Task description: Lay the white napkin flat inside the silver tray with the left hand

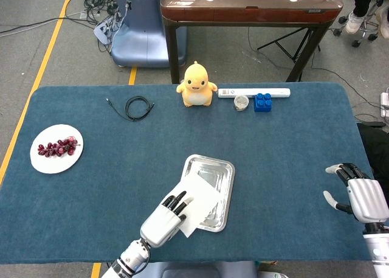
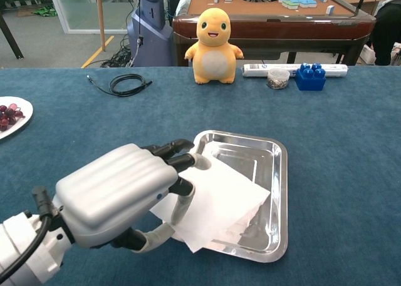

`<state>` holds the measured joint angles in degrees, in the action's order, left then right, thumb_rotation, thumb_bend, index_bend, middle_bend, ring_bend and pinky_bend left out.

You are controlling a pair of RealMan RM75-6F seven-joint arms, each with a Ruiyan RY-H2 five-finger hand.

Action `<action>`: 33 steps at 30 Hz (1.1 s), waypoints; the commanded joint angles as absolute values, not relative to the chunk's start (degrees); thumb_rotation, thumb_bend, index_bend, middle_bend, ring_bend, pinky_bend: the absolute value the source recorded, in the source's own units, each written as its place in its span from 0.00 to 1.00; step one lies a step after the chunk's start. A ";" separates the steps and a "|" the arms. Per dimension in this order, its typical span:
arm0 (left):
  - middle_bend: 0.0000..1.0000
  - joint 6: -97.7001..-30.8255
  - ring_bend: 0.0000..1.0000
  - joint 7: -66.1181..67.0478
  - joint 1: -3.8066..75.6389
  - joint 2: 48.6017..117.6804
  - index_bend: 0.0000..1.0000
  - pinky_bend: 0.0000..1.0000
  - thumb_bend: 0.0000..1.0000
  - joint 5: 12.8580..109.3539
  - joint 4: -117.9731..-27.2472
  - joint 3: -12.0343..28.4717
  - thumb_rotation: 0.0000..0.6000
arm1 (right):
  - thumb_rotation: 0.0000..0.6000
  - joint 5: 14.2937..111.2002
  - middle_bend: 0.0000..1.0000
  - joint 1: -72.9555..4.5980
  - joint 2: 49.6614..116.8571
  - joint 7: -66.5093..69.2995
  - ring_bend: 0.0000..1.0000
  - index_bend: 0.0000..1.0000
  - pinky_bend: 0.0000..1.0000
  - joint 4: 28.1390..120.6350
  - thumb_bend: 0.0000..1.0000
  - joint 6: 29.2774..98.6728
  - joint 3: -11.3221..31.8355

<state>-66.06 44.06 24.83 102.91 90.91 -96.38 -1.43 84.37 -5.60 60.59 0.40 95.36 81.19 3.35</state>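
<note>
The silver tray (image 1: 216, 168) (image 2: 278, 173) lies at the middle front of the blue table. A white napkin (image 1: 198, 199) (image 2: 220, 198) covers the tray's near-left part and hangs over its near-left rim. My left hand (image 1: 164, 222) (image 2: 119, 195) holds the napkin's left edge between thumb and fingers, just left of the tray. The tray's far and right parts show bare metal. At the table's right edge my right hand (image 1: 357, 196) hovers with its fingers apart, holding nothing; the chest view does not show it.
A yellow plush toy (image 1: 196, 84) (image 2: 215, 46), a small jar (image 1: 241, 102), a blue block (image 1: 262, 101) and a white bar (image 1: 253, 92) stand along the far edge. A black cable (image 1: 138, 107) lies far left, and a plate of grapes (image 1: 56, 148) sits at the left edge.
</note>
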 commanded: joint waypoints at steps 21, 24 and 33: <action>0.16 -64.85 0.04 58.77 25.50 108.32 0.78 0.22 0.57 80.97 -98.86 0.91 1.00 | 1.00 83.98 0.32 -5.69 60.24 0.57 0.20 0.33 0.38 95.62 0.28 80.80 3.39; 0.16 -64.53 0.04 58.80 26.08 108.79 0.78 0.22 0.57 80.48 -98.29 1.34 1.00 | 1.00 83.92 0.32 -5.70 60.17 0.63 0.20 0.33 0.38 95.63 0.28 80.77 3.41; 0.16 -63.92 0.04 56.83 27.45 109.20 0.72 0.22 0.57 79.26 -95.33 1.81 1.00 | 1.00 83.59 0.32 -5.75 59.94 1.09 0.20 0.33 0.38 95.57 0.28 80.62 3.56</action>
<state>-63.95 56.97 27.33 109.18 79.29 -95.46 1.82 83.59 -5.74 59.94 1.09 95.57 80.62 3.56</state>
